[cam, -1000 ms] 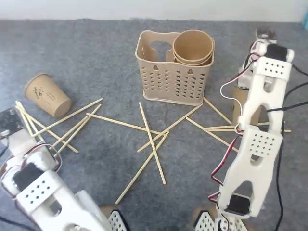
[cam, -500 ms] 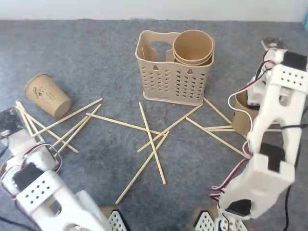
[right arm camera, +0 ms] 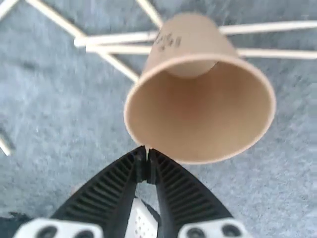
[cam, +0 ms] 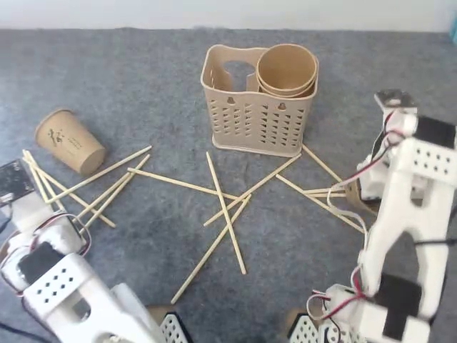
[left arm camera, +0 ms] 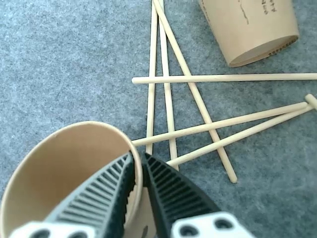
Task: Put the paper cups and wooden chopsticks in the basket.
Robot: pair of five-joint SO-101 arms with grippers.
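My left gripper (left arm camera: 137, 166) is shut on the rim of a paper cup (left arm camera: 59, 173), one finger inside and one outside. Beyond it, a second paper cup (left arm camera: 250, 27) (cam: 68, 141) lies on its side among crossed wooden chopsticks (left arm camera: 168, 99). My right gripper (right arm camera: 146, 154) is shut on the rim of another paper cup (right arm camera: 198, 109), which is tipped with its mouth toward the camera, over chopsticks (right arm camera: 114, 38). The tan basket (cam: 214, 86) stands at the back centre with stacked paper cups (cam: 285, 68) in its right half.
Several chopsticks (cam: 225, 207) lie scattered on the grey carpet in front of the basket and to both sides. The right arm (cam: 414, 186) stands tall at the right edge. The left arm (cam: 50, 275) fills the near left corner.
The right arm has moved up a little and toward the near edge, carrying its cup along and tipping it over. The left arm and its cup have kept still.
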